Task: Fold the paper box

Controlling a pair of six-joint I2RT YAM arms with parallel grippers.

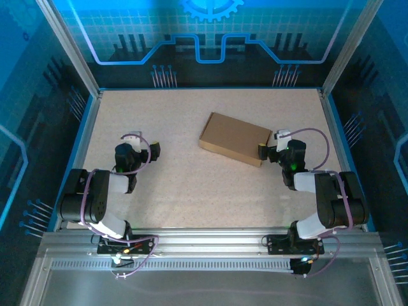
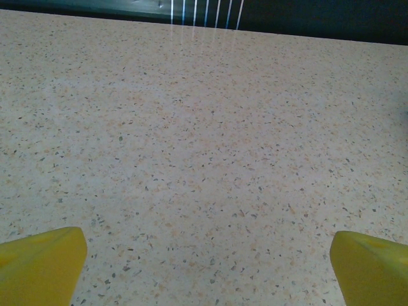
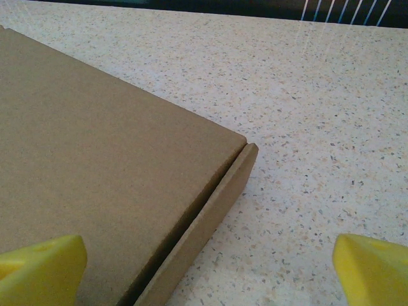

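The paper box (image 1: 234, 138) is a plain brown, flat, closed cardboard mailer lying skewed on the speckled table right of centre. In the right wrist view the paper box (image 3: 95, 172) covers the left side, its lid lying flat with a side flap edge showing along the right. My right gripper (image 1: 262, 152) sits at the box's near right corner, open; its yellow fingertips (image 3: 368, 268) straddle that corner without gripping it. Well clear of the box, at the table's left, my left gripper (image 1: 155, 150) is open over bare table, with yellow fingertips (image 2: 39, 264) wide apart.
The speckled table (image 1: 191, 191) is bounded by blue walls on the left, right and back. Both arm bases stand at the near edge on a metal rail (image 1: 204, 245).
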